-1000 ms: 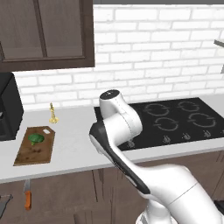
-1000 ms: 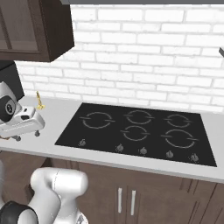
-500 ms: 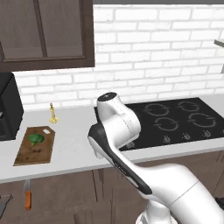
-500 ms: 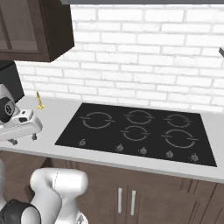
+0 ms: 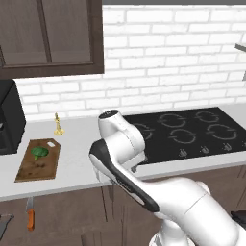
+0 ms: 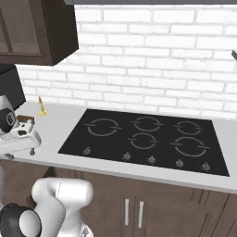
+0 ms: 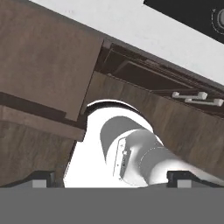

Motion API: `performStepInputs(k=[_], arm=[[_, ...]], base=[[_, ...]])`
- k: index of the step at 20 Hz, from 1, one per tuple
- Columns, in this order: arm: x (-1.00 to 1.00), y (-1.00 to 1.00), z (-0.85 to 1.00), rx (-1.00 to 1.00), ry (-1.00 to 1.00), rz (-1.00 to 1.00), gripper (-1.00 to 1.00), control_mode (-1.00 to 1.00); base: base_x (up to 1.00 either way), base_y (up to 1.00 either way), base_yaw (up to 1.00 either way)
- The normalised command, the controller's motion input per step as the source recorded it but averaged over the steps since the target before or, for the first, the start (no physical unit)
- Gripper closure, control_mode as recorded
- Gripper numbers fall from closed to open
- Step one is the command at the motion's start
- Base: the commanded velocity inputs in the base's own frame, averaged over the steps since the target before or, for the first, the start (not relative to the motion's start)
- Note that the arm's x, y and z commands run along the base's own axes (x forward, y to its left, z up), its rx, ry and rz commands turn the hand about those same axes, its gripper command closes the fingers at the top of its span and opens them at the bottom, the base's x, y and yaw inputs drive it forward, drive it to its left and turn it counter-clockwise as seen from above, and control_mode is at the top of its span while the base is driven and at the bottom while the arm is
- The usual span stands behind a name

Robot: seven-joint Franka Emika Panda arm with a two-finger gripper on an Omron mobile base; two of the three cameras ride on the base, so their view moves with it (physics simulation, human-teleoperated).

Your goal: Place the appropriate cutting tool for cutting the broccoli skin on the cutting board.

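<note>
Left base view, nearest first: a small knife with an orange handle and short silver-grey blade [image 5: 30,213] lies low at the front edge, below the pale grey counter [image 5: 77,158], with an all-grey metal tool [image 5: 4,224] just to its left at the frame corner. On the counter above rests the dark brown mottled wooden cutting board [image 5: 39,163], carrying a small bright green broccoli floret [image 5: 39,153] toward its far end. Beyond the board stands a small brass-coloured figure [image 5: 58,126] near the white brick wall. Hand view shows the two-finger gripper [image 7: 112,178] with its dark tips spread wide apart, holding nothing, facing brown cabinet fronts.
</note>
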Motion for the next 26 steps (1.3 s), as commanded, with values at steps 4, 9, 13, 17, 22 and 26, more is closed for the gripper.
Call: performStepInputs(k=[4,9,13,17,22,26], arm=[[0.0,0.98,-0.89,0.02,0.05,-0.13,-1.0,-1.0],[0.2,0.67,-0.35,0.03,0.0,-0.19,-1.0,-1.0],[0.01,0.35,-0.43,0.08,0.0,-0.16,-1.0,-1.0],[0.0,0.28,-0.63,0.09,0.04,-0.15,-1.0,-1.0],[-0.11,0.22,-0.62,0.09,0.05,-0.05,-1.0,-1.0],[-0.22,0.14,-0.48,0.05,0.07,-0.02,-1.0,-1.0]], base=[[0.0,0.0,0.0],[0.0,0.0,0.0],[0.0,0.0,0.0],[0.0,0.0,0.0],[0.0,0.0,0.0],[0.0,0.0,0.0]])
